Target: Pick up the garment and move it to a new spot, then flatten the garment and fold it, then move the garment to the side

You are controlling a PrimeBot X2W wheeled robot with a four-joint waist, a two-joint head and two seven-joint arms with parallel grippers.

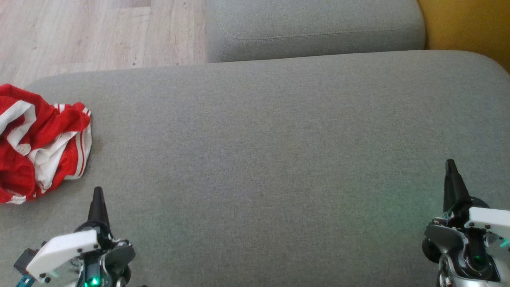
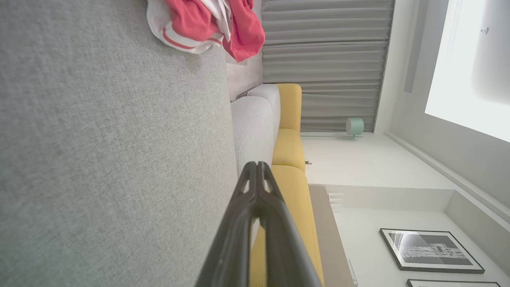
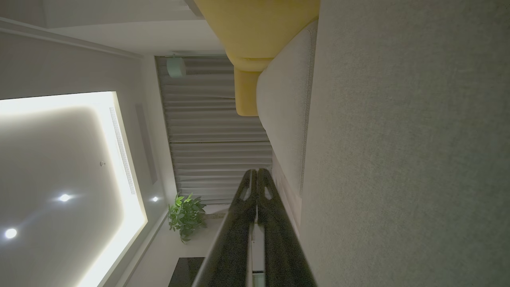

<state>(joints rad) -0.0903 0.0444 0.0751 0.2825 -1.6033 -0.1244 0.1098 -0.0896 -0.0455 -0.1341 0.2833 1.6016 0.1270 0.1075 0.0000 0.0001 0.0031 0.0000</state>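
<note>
Both shut and empty, my left gripper (image 1: pixel 97 194) and right gripper (image 1: pixel 450 164) sit idle; the garment (image 1: pixel 40 143) lies crumpled beyond the left, ungrasped.

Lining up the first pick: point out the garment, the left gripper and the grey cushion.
garment (image 1: pixel 42 145), head view, middle of the crumpled red and white heap.
left gripper (image 1: pixel 97 193), head view, tips of its shut fingers.
grey cushion (image 1: pixel 279 159), head view, bare top surface.
</note>
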